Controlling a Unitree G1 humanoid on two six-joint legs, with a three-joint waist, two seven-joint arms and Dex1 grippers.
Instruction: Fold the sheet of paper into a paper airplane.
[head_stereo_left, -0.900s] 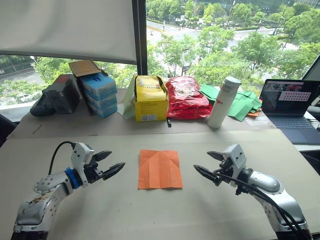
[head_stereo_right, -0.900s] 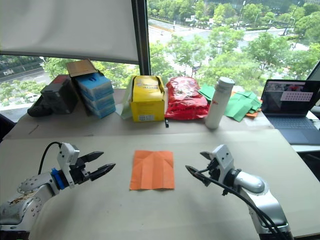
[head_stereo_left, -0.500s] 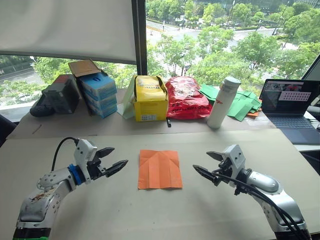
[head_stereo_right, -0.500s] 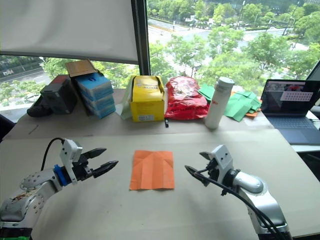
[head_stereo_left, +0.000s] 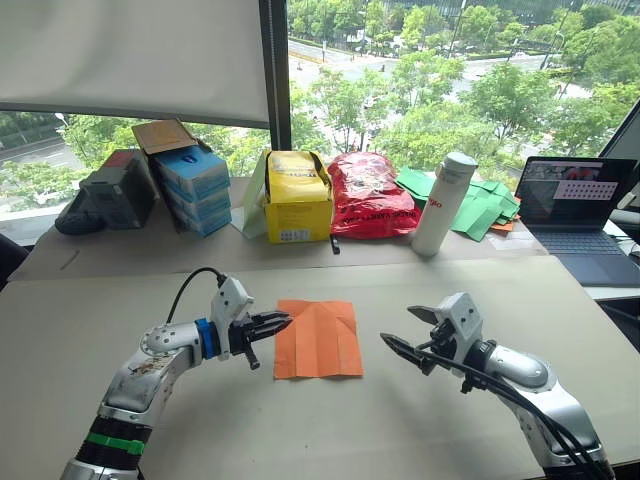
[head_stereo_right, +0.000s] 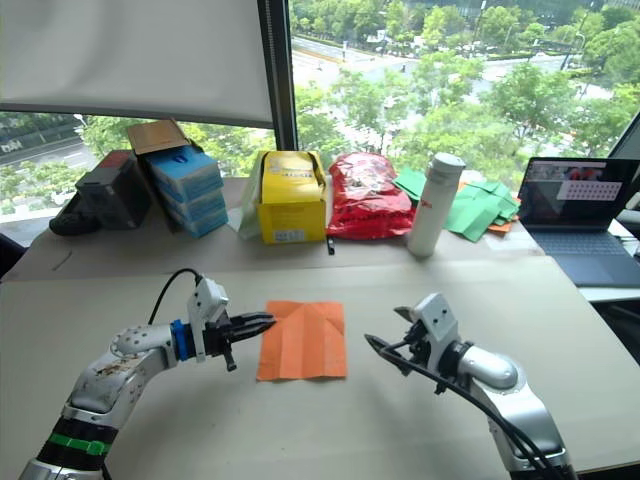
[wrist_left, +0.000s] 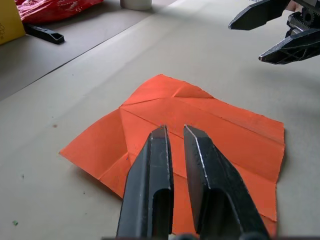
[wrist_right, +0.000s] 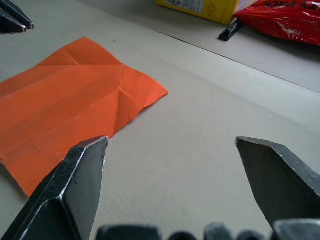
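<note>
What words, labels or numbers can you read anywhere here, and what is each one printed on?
No text reads clearly.
Yellow cardboard box: a small printed label low on its front, too small to read.
Red plastic bag: faint print, blurred.
White cylindrical bottle: small red marking, illegible.
Open laptop: on-screen content, unreadable.

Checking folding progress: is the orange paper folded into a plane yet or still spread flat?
Spread flat. The paper lies open on the table as a creased rectangle, with no pointed wedge formed.
</note>
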